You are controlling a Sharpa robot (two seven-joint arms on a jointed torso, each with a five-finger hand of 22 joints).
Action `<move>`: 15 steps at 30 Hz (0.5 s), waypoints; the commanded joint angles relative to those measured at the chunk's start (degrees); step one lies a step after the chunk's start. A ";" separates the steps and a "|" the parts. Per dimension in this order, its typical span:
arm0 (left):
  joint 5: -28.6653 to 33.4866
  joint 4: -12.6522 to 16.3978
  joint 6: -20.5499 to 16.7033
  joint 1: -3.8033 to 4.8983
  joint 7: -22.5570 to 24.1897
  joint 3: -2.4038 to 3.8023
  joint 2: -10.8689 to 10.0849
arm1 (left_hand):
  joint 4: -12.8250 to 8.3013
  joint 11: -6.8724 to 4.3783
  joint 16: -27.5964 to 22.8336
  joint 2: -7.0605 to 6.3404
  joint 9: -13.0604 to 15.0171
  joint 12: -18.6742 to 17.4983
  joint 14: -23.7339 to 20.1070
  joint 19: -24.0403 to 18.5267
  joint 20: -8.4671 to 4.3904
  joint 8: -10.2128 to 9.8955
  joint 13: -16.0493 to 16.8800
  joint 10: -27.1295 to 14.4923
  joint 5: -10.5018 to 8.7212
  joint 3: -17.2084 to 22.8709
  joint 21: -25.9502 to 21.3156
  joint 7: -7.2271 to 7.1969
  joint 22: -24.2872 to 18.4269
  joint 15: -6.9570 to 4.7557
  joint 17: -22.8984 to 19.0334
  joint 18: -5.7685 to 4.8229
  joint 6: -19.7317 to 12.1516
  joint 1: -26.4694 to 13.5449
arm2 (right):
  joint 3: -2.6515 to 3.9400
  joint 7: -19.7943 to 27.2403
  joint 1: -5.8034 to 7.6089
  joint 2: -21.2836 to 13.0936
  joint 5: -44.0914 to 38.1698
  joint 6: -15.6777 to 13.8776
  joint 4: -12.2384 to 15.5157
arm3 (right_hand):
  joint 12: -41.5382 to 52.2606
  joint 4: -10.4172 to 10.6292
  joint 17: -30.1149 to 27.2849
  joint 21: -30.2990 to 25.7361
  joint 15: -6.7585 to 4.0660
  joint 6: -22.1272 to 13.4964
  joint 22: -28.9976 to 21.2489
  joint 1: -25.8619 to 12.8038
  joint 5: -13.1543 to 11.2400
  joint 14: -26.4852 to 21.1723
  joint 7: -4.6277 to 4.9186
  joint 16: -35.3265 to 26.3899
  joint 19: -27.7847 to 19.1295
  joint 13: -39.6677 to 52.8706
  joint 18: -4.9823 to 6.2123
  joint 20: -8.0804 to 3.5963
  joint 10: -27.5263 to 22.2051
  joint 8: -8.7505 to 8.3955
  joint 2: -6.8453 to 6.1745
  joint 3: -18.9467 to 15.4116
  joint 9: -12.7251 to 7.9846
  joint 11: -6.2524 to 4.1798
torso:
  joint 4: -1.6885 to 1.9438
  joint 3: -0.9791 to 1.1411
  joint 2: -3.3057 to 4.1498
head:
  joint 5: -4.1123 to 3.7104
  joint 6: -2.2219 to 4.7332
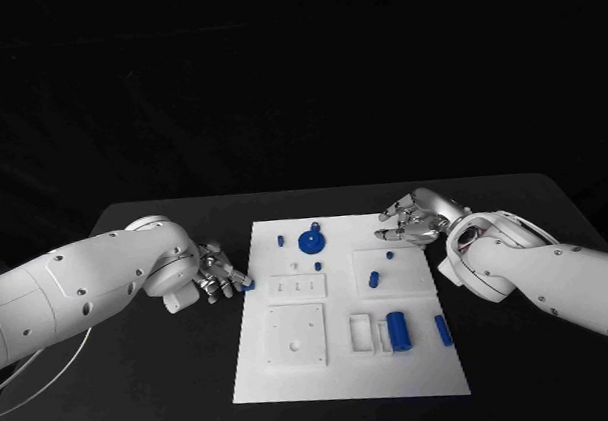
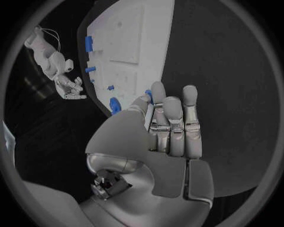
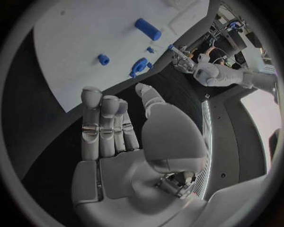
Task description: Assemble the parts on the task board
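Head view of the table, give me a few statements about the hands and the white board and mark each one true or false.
1. The left hand is beside the task board's edge. True.
2. The right hand holds the big blue cylinder. False: that cylinder lies on the board, apart from both hands.
3. A round blue disc sits at the far end of the board. True.
4. The board hangs over the table's front edge. False: it lies fully on the table.
5. Both hands rest on top of the board. False: each is at a side edge.
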 commanded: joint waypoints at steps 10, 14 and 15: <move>2.42 0.26 0.18 -0.33 -0.98 -0.22 -0.44 | -2.19 -0.74 -0.60 -3.90 -1.20 -0.61 0.49 0.89 -0.25 -1.52 0.15 2.43 -5.17 2.53 -1.87 -0.18 0.71 -0.15 -0.20 0.08 -0.59 -2.17 | 0.02 0.52 -0.12 0.04 -0.11 0.33 -0.04 | -0.01 -0.02 -0.04 0.31 -0.19 -0.07 3.11 -0.77 0.31 0.36 0.16 -0.30 2.45 0.06 0.80 0.00 0.13 -0.22 -0.02 0.37 -0.07 0.04 | 0.01 0.03 0.01 | 0.05 0.14; 2.43 0.19 0.29 -0.32 -1.20 -0.22 -0.34 | 0.45 -0.65 -0.66 -5.74 -1.88 -0.56 0.52 1.28 -0.18 -2.08 0.33 2.44 -8.31 1.90 -2.63 0.23 0.76 -0.06 -0.27 0.01 -1.36 -3.40 | 0.02 0.51 -0.13 0.04 -0.10 0.33 -0.05 | -0.01 -0.02 -0.04 0.31 -0.19 -0.07 3.11 -0.77 0.31 0.36 0.16 -0.30 2.45 0.06 0.80 0.00 0.13 -0.22 -0.02 0.37 -0.07 0.04 | -0.01 0.04 0.02 | 0.02 0.19; 2.41 0.17 0.31 -0.32 -1.28 -0.22 -0.28 | 1.37 -0.54 -0.67 -6.38 -2.18 -0.51 0.53 1.38 -0.15 -2.29 0.39 2.45 -10.12 1.74 -2.85 0.39 0.78 0.01 -0.29 0.00 -1.83 -3.81 | 0.02 0.51 -0.14 0.04 -0.10 0.33 -0.06 | -0.01 -0.02 -0.04 0.31 -0.19 -0.07 3.11 -0.77 0.31 0.36 0.16 -0.30 2.45 0.06 0.80 0.00 0.13 -0.22 -0.02 0.37 -0.07 0.04 | -0.01 0.05 0.02 | 0.02 0.19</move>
